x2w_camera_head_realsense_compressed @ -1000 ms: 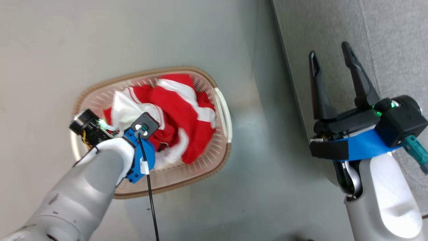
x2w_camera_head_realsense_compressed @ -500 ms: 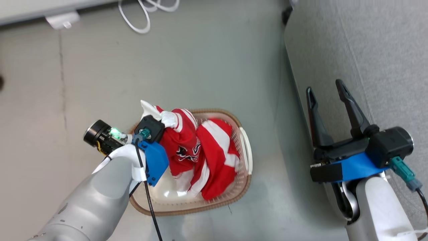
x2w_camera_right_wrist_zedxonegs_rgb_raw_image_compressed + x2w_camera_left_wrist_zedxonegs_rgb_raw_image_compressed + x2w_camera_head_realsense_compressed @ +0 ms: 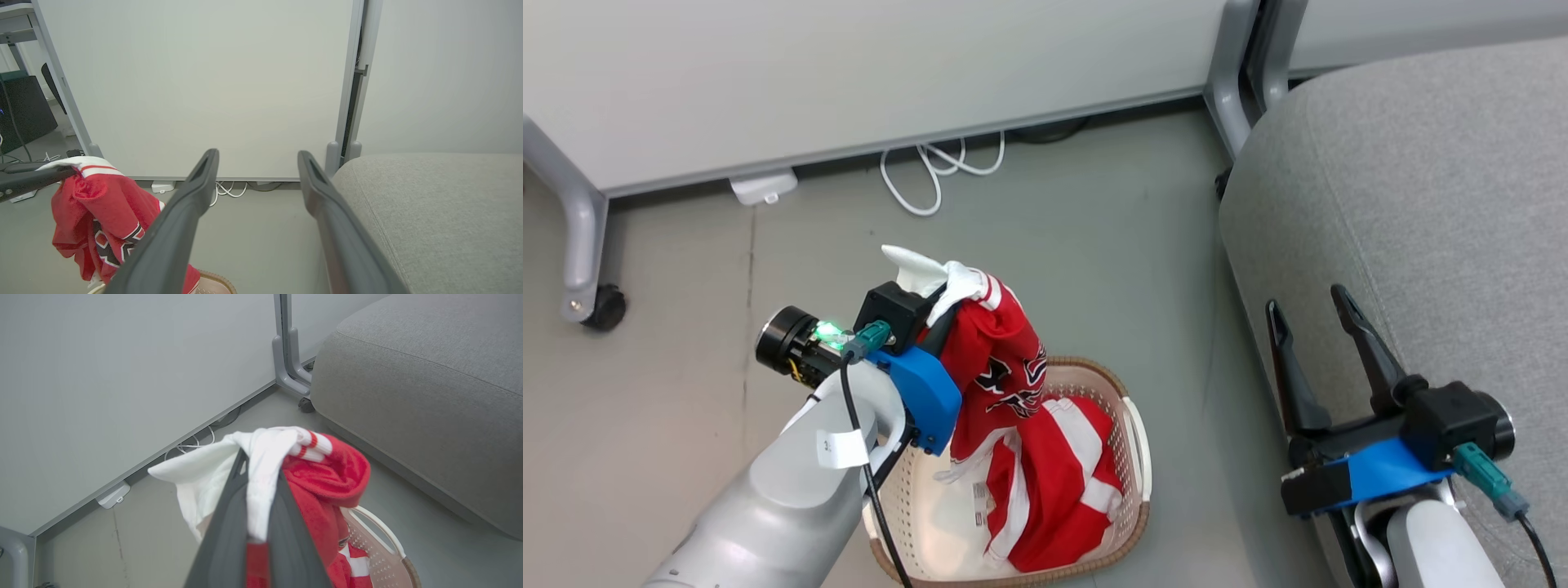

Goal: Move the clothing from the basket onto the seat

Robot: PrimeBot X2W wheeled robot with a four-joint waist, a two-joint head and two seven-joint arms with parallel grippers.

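Observation:
My left gripper (image 3: 261,463) is shut on the white-trimmed edge of a red piece of clothing (image 3: 1001,359) with black-and-white graphics. It holds the garment above the basket (image 3: 1134,523), and the garment's lower end hangs down into it. More red and white striped clothing (image 3: 1058,490) lies inside the cream perforated basket on the floor. The light-grey seat (image 3: 1421,204) is to the right. My right gripper (image 3: 1307,302) stands open and empty at the seat's near edge. The right wrist view shows the lifted clothing (image 3: 102,208) at lower left and the seat (image 3: 441,204) at right.
A pale partition panel (image 3: 849,73) on grey legs with castors (image 3: 600,306) stands behind the basket. A white cable (image 3: 931,175) and a white adapter (image 3: 764,188) lie at its foot. Grey floor (image 3: 1111,269) separates the basket from the seat.
My left gripper has risen with the red garment, pulling it up out of the basket. The head camera has tilted up. The right gripper stays open.

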